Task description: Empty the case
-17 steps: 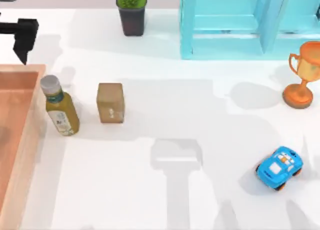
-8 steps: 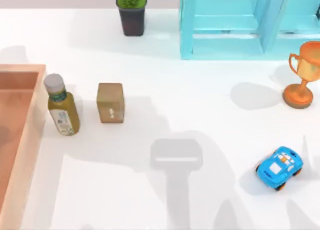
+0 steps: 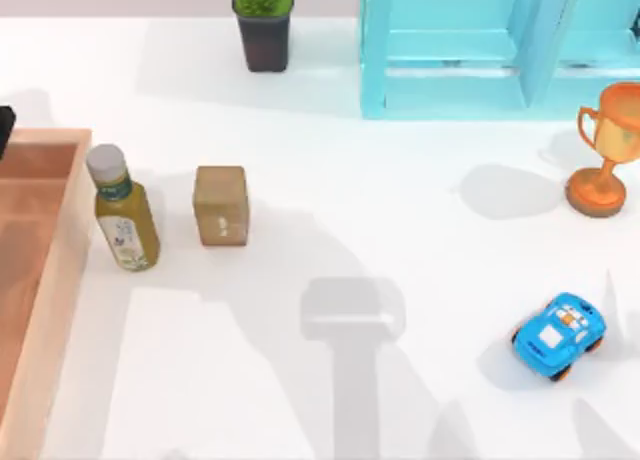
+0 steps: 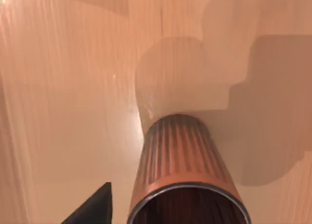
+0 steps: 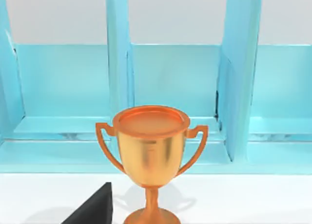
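The case (image 3: 62, 270) is a shallow wooden box at the table's left edge, with tan walls and a reddish-brown floor (image 4: 63, 112). In the left wrist view a brown ribbed cup (image 4: 178, 165) lies on that floor, its open mouth towards the camera. A black piece of my left gripper (image 4: 92, 212) hangs close above the floor beside the cup, and a dark bit of the left arm (image 3: 3, 130) shows over the case's far corner. A yellow-green bottle (image 3: 124, 220) with a grey cap sits on the table just right of the case. My right gripper (image 5: 92, 209) is parked facing the trophy.
A small brown block (image 3: 220, 205) stands right of the bottle. A potted plant (image 3: 264, 22) and a turquoise shelf unit (image 3: 500, 50) line the back. An orange trophy (image 3: 603, 155) stands at the right, and a blue toy car (image 3: 558, 335) sits at the front right.
The left arm left the far-left corner, went out of the top view, and now shows at the left edge over the case. The bottle shifted slightly and stays outside the case.
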You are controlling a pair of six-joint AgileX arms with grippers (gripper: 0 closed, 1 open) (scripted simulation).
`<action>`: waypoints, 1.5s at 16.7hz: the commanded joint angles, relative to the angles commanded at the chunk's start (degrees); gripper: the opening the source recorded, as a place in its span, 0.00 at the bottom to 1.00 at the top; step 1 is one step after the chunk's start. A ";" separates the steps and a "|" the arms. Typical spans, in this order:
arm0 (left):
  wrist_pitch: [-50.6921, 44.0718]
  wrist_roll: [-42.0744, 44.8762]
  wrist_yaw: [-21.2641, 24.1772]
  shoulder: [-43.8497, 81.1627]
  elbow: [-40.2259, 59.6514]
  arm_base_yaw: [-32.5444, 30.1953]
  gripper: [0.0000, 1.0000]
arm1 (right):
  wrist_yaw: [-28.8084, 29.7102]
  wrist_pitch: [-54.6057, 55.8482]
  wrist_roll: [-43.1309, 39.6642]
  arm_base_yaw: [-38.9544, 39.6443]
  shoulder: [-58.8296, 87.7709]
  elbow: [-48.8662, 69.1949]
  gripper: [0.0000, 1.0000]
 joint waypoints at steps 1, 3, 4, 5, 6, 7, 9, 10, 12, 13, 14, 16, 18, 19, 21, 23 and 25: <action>1.75 -0.02 0.03 0.89 -0.87 -0.04 1.00 | 0.00 0.00 0.00 0.00 0.00 0.00 1.00; 4.82 -0.07 -0.01 1.14 -3.56 -0.09 1.00 | 0.00 0.00 0.00 0.00 0.00 0.00 1.00; 6.08 -0.02 -0.06 0.49 -5.40 -0.01 1.00 | 0.00 0.00 0.00 0.00 0.00 0.00 1.00; 7.24 0.09 -0.10 -0.49 -7.48 0.15 1.00 | 0.00 0.00 0.00 0.00 0.00 0.00 1.00; 8.37 0.27 -0.11 -1.60 -9.70 0.36 1.00 | 0.00 0.00 0.00 0.00 0.00 0.00 1.00; 9.55 0.47 -0.11 -2.63 -11.92 0.58 1.00 | 0.00 0.00 0.00 0.00 0.00 0.00 1.00; 11.86 0.75 -0.08 -3.87 -15.53 0.80 1.00 | 0.00 0.00 0.00 0.00 0.00 0.00 1.00; 12.69 0.78 -0.07 -4.01 -16.56 0.83 1.00 | 0.00 0.00 0.00 0.00 0.00 0.00 1.00; 13.12 0.78 -0.06 -3.98 -17.02 0.83 1.00 | 0.00 0.00 0.00 0.00 0.00 0.00 1.00; 13.12 0.78 -0.06 -3.98 -17.02 0.83 1.00 | 0.00 0.00 0.00 0.00 0.00 0.00 1.00; 13.12 0.78 -0.06 -3.98 -17.02 0.83 1.00 | 0.00 0.00 0.00 0.00 0.00 0.00 1.00; 13.12 0.78 -0.06 -3.98 -17.02 0.83 0.92 | 0.00 0.00 0.00 0.00 0.00 0.00 1.00; 13.12 0.78 -0.06 -3.98 -17.02 0.83 0.77 | 0.00 0.00 0.00 0.00 0.00 0.00 1.00; 13.12 0.78 -0.06 -3.98 -17.02 0.83 0.70 | 0.00 0.00 0.00 0.00 0.00 0.00 1.00; 13.12 0.78 -0.06 -3.98 -17.02 0.83 0.55 | 0.00 0.00 0.00 0.00 0.00 0.00 1.00; 13.12 0.78 -0.06 -3.98 -17.02 0.83 0.40 | 0.00 0.00 0.00 0.00 0.00 0.00 1.00; 13.12 0.78 -0.06 -3.98 -17.02 0.83 0.25 | 0.00 0.00 0.00 0.00 0.00 0.00 1.00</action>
